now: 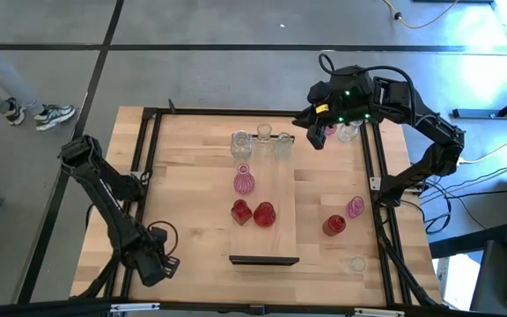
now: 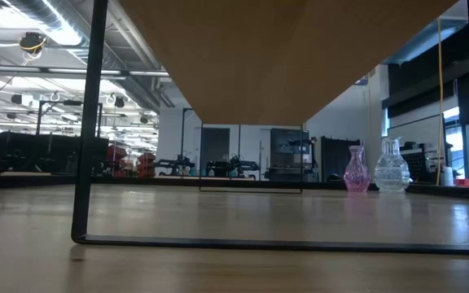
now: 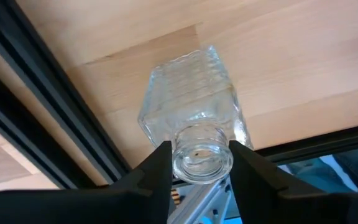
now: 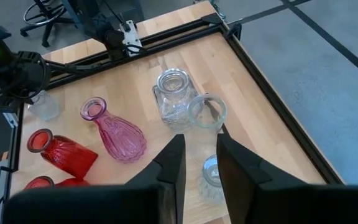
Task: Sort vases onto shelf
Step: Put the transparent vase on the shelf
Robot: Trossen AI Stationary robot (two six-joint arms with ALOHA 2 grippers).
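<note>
Left wrist view: end effector pinching a clear vase off the shelf

The left end effector (image 3: 201, 163) has its fingers pressed against both sides of the neck of a clear square vase (image 3: 191, 106), which is on the bare surface (image 3: 303, 56), off the shelf. The right end effector (image 4: 199, 146) hangs with a narrow gap and holds nothing. The shelf (image 1: 275, 239) carries clear vases (image 1: 240, 143), a pink vase (image 1: 244, 182) and red vases (image 1: 253, 213).
</note>
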